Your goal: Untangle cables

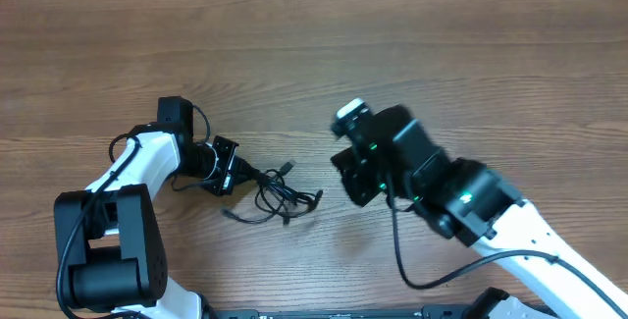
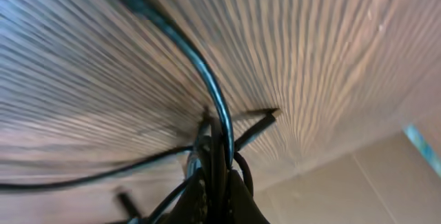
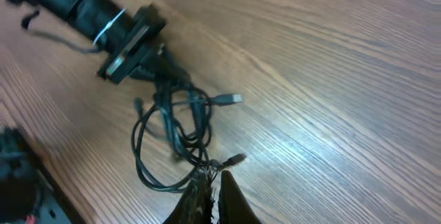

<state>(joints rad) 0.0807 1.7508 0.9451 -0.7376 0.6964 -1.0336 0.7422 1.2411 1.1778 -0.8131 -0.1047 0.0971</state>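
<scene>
Overhead.
A: Where are the cables (image 1: pixel 273 193)?
B: Small black tangle on the wooden table (image 1: pixel 442 54), between the arms.
A: And the left gripper (image 1: pixel 233 169)?
B: Clamped on the tangle's left end.
A: The right gripper (image 3: pixel 210 191)?
B: Jaws closed, tips well above the table, clear of the tangle. It isn't pinching a strand.

carrying one tangled bundle

stretching wide as a brown wood-grain table (image 1: pixel 314 54), running its grain side to side. bearing the cables (image 1: pixel 278 197) directly on the wood, left of centre, lying as a loose black coil. showing a silvery plug (image 1: pixel 287 167) sticking out of the coil, lying flat, and a dark plug (image 3: pixel 236 159) pointing out nearby.
</scene>
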